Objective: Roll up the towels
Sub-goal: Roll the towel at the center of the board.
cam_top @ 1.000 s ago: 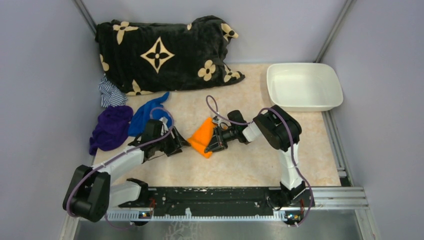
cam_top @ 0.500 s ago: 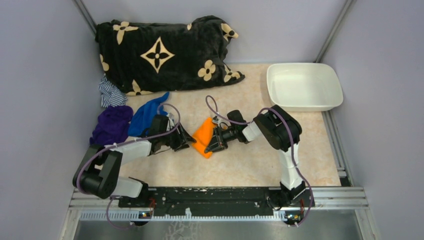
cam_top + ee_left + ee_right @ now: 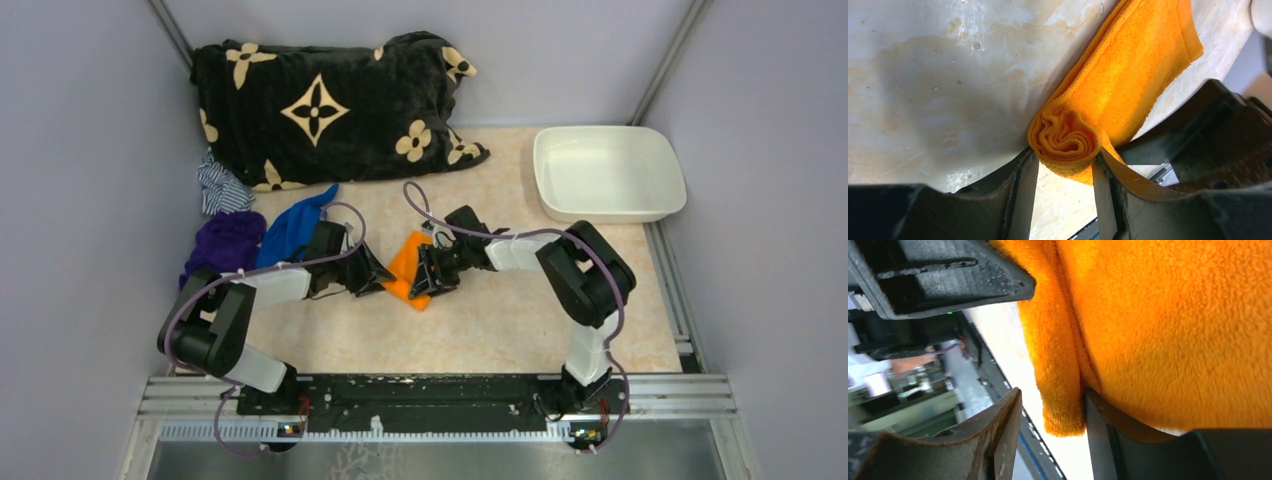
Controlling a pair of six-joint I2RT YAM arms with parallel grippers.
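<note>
The orange towel [image 3: 408,262] lies mid-table, partly rolled; its spiral end [image 3: 1065,137] faces the left wrist camera. My left gripper [image 3: 381,281] comes in from the left, and both fingertips press the sides of that rolled end [image 3: 1064,160]. My right gripper [image 3: 426,277] is at the towel's right side and stands open [image 3: 1050,400]. One finger [image 3: 1103,435] touches a hanging fold of the orange towel [image 3: 1173,330], while the other stands clear of it. The blue towel [image 3: 290,228] lies loose to the left, behind the left arm.
A black flowered blanket [image 3: 320,105] fills the back left. A white bin [image 3: 605,172] stands at the back right. A purple cloth [image 3: 220,255] and a striped cloth [image 3: 220,187] lie along the left wall.
My left gripper moved right to the orange towel's end and narrowed round it. My right gripper opened, letting go of the towel, and its arm swung slightly.
</note>
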